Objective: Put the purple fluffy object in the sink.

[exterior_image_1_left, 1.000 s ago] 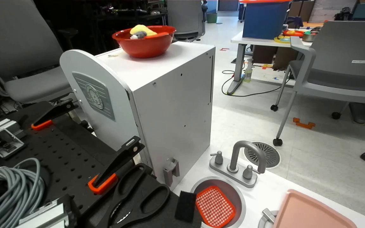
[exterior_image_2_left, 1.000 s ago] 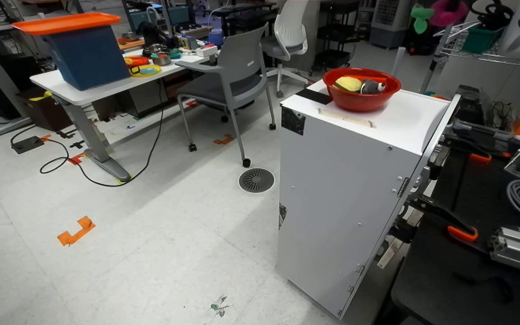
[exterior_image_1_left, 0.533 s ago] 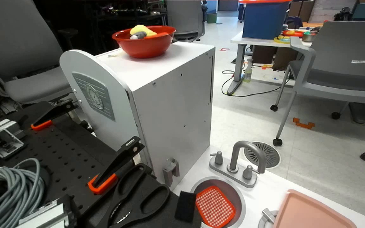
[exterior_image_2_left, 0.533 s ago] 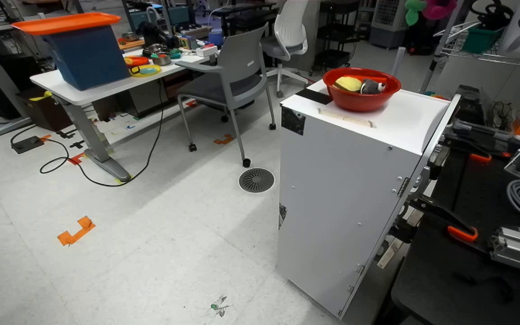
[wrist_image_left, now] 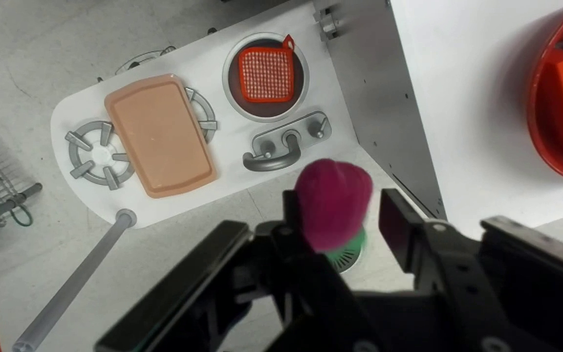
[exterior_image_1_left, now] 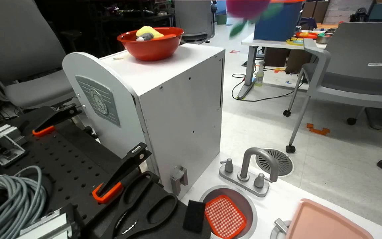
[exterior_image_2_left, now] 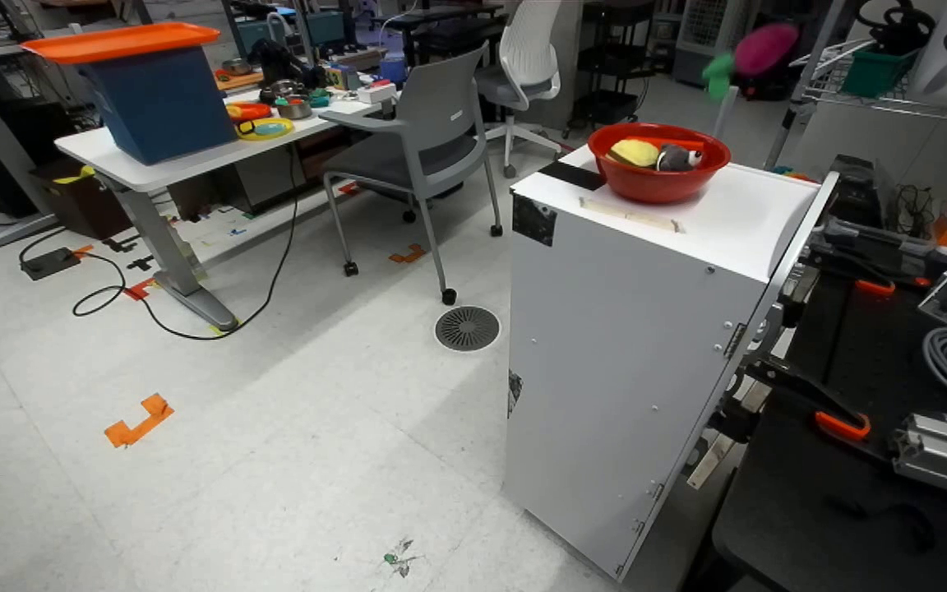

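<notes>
Apparently it's the carrying: the hand (wrist_image_left: 341, 204) seemingly gripping the purple flower (exterior_image_2_left: 765, 48) in midair, well apart from the sink (wrist_image_left: 264, 109). Next: make the drop, regrasp if it misses.

Purple fluffy object (exterior_image_2_left: 766, 49) blurred in an exterior view, green part (exterior_image_2_left: 718, 76) at its lower left; shows higher than red bowl (exterior_image_2_left: 661, 191), depth hard to judge. Red bowl on white cabinet (exterior_image_2_left: 613, 353); yellow item (exterior_image_2_left: 635, 153), gray-and-white thing (exterior_image_2_left: 676, 158) inside.
</notes>
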You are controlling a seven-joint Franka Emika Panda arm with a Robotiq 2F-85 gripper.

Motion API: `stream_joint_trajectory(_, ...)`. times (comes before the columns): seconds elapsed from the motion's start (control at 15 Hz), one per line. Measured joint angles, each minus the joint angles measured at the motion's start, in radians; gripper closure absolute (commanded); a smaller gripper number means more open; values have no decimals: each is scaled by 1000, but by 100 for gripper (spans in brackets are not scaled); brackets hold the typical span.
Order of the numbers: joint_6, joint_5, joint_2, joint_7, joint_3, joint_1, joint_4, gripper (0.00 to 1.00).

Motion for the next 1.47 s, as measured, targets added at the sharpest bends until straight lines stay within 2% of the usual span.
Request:
stream_joint_trajectory(0.2, 0, 15, 2, -28, 0, 0, -3, 1)
stream_joint_trajectory(0.27, 0, 17, 2, -35, 0, 0, -5, 0)
stream_joint_trajectory(0.87, -1, 19, 1, -79, 7, 2, -21, 0)
stream_joint_trajectory(1.47, -131, 12, -90, -117, 63, 70, -37, 0)
